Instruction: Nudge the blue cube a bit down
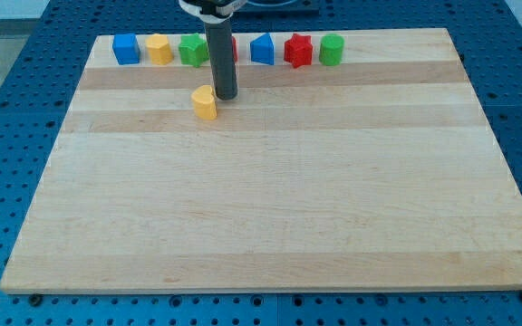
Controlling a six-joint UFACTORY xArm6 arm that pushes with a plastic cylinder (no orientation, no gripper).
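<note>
Claw: none fitted; the arm ends in a straight dark rod with no jaws to open or close, so it grips nothing. My tip rests on the wooden board, touching or just beside the upper right edge of a lone yellow block; which of the two I cannot tell.

Progress: judged as not started. The blue cube sits at the far left of the row along the view's top, level with its neighbours, so no downward nudge shows. My tip is well apart from it, to its right and lower. What is left, as I judge it: move the tip to the top side of the cube, above it in the view, then push a short way toward the view's bottom. The cube stands near the board's top edge, so room behind it looks tight.

Count, left to right along the top row:
- blue cube: one
- yellow block: one
- green block: one
- red block: one, mostly hidden behind the rod, shape not readable
- blue block with a peaked top: one
- red star-like block: one
- green block, rounded: one

Totals by colour: blue two, yellow two (counting the lone one below the row), green two, red two. Eight blocks in all, one rod.
</note>
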